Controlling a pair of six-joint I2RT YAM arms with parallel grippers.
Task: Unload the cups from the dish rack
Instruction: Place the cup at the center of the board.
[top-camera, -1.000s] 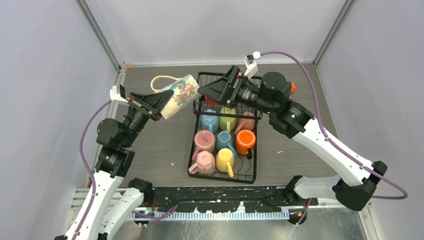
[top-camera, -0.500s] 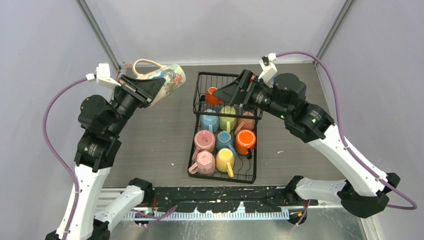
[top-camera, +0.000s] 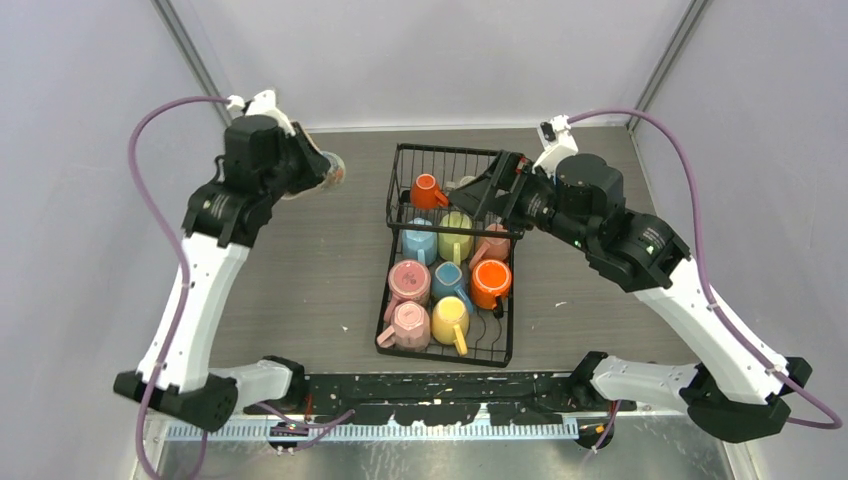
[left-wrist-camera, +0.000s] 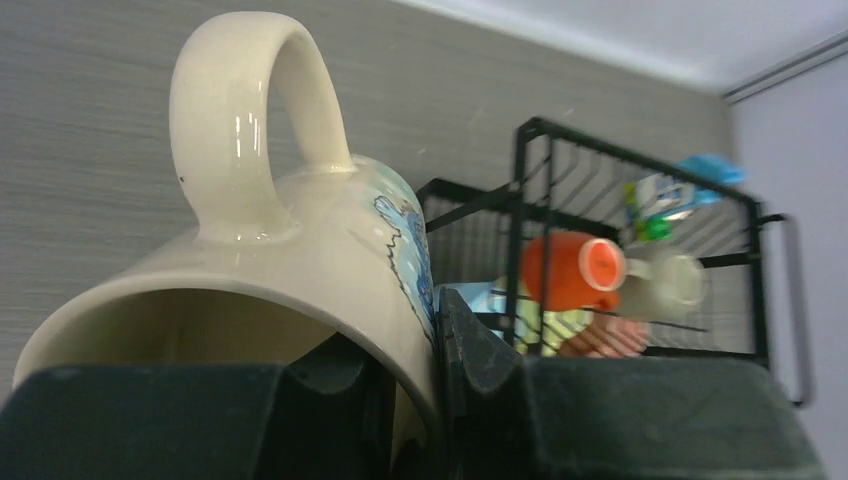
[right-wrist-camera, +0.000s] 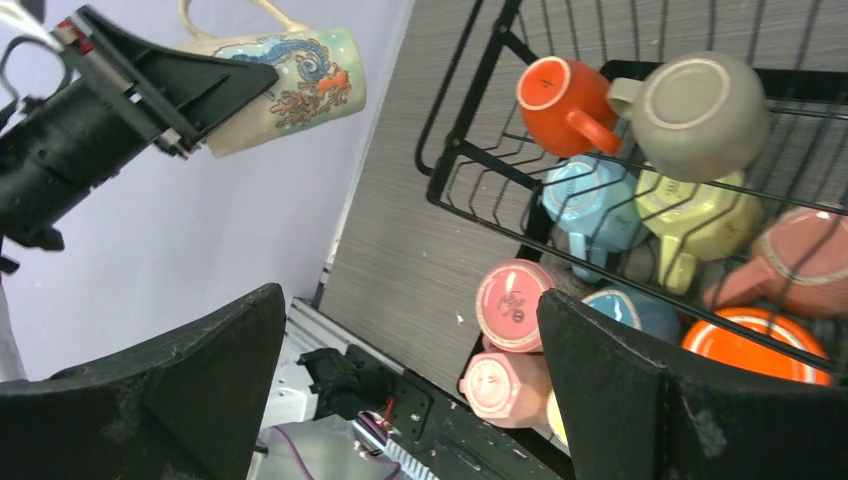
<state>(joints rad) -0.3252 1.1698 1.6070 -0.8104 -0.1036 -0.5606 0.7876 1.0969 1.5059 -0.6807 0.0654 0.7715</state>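
Note:
A cream cup (left-wrist-camera: 300, 250) with a blue and red painted pattern hangs in the air at the back left, mouth toward the wrist. My left gripper (top-camera: 318, 172) is shut on its rim wall, one finger inside and one outside. The same cup (right-wrist-camera: 290, 75) shows in the right wrist view, well left of the dish rack (top-camera: 392, 205). In the black wire rack lie several cups, among them an orange one (top-camera: 427, 190), a pink one (top-camera: 408, 280) and a yellow one (top-camera: 450, 318). My right gripper (top-camera: 482, 190) hovers open over the rack's far right end, above a grey-beige cup (right-wrist-camera: 700, 110).
The rack stands in the middle of a grey wood-grain table, its tall basket end (left-wrist-camera: 521, 200) at the back. Grey walls close in on the left, back and right. Purple cables loop off both wrists. A black rail runs along the near edge.
My left arm has sunk and swung toward the back left corner with the painted cup. The right gripper has drawn back to the right, uncovering the orange cup at the rack's far end.

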